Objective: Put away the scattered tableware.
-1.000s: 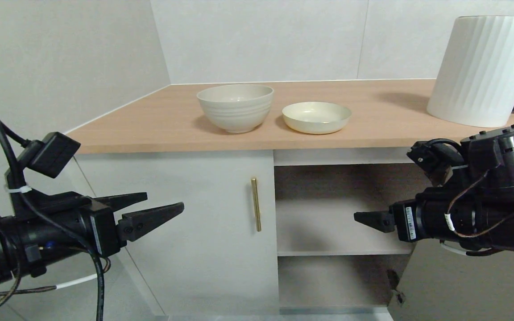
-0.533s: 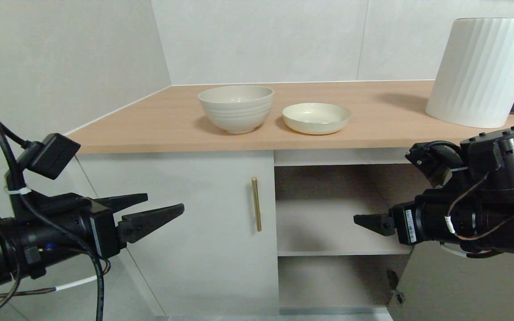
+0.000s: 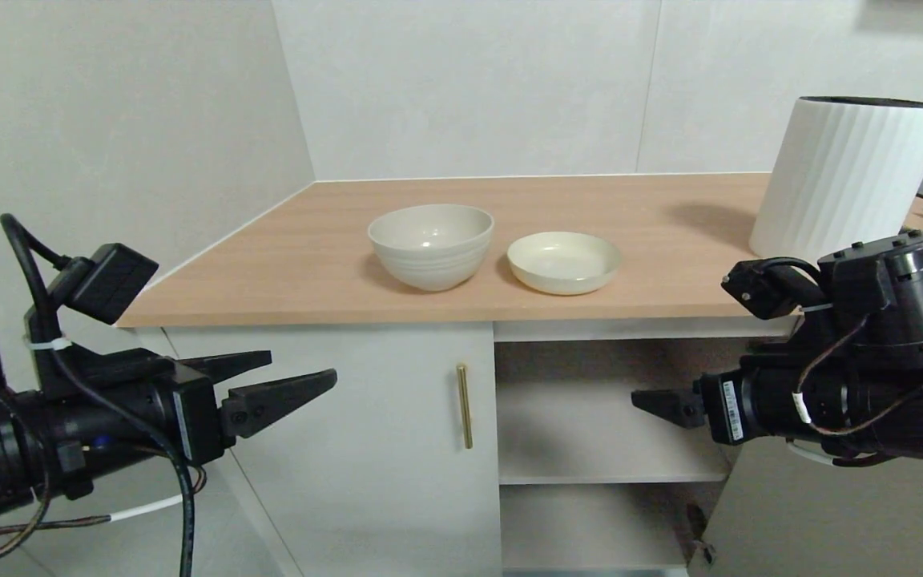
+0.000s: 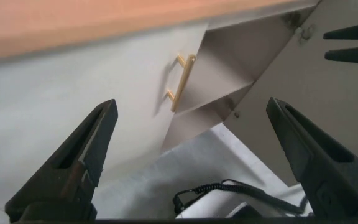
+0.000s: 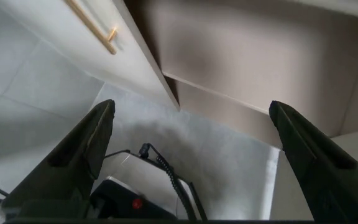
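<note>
kitchen | wooden counter (image 3: 309,256) | tiled wall (image 3: 469,88) | cupboard (image 3: 365,449)

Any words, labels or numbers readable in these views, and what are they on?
No text is readable.
Barcode sticker on the right arm: print too small to read.
No print visible on the bowl, plate, ribbed white container or cabinet door.

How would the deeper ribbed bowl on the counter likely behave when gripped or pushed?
The ribbed bowl looks rigid and glossy, probably ceramic: likely breakable and slippery in a hard grip. Its rounded wall narrows to a small base, so a sideways push may rock it or slide it into the shallow dish beside it.
</note>
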{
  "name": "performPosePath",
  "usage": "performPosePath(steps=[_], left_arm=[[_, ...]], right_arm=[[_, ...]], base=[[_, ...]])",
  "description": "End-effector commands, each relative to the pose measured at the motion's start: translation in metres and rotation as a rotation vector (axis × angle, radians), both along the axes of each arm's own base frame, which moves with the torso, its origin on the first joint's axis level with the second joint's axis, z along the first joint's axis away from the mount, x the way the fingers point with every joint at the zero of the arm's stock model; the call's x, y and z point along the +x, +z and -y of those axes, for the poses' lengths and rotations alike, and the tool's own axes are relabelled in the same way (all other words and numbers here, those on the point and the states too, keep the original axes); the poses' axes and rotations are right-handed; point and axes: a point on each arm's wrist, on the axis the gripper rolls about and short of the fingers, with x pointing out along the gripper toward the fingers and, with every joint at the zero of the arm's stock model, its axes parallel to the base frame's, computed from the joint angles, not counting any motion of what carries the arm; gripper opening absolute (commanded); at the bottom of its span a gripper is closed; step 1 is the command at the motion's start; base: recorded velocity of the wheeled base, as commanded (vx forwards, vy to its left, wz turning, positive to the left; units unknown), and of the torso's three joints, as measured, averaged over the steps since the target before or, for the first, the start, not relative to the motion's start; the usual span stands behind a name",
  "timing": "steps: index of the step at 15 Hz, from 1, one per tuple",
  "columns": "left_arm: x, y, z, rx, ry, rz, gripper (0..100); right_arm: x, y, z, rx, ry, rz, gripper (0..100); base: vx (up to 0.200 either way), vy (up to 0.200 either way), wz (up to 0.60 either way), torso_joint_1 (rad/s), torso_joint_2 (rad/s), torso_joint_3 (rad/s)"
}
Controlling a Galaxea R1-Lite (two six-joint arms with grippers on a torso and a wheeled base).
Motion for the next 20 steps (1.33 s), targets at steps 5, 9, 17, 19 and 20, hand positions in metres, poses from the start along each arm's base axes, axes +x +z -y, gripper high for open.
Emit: performPosePath(steps=[5, 9, 17, 19, 20], left_arm=[[0.003, -0.002, 0.001, 0.002, 0.000, -0.009, 100], [0.006, -0.004, 0.001, 0.005, 0.000, -0.020, 100], [0.053, 0.019, 0.016, 0.036, -0.006, -0.108, 100], [0.057, 0.022, 0.017, 0.059, -0.004, -0.209, 100], [0.057, 0.023, 0.020, 0.061, -0.012, -0.240, 100]], right_arm=[[0.001, -0.002, -0.001, -0.003, 0.000, -0.005, 100], [0.005, -0.006, -0.003, -0.008, 0.000, -0.012, 100], [0.057, 0.023, -0.022, 0.043, -0.035, 0.034, 100], [0.075, 0.025, -0.032, 0.130, -0.110, -0.056, 100], [0.083, 0.021, -0.037, 0.143, -0.138, -0.070, 100]], base=[[0.000, 0.000, 0.00, 0.182, -0.47, -0.285], [0.000, 0.000, 0.00, 0.185, -0.45, -0.264], [0.000, 0.000, 0.00, 0.023, -0.05, -0.028], [0.000, 0.000, 0.00, 0.000, 0.00, 0.000], [0.000, 0.000, 0.00, 0.000, 0.00, 0.000]])
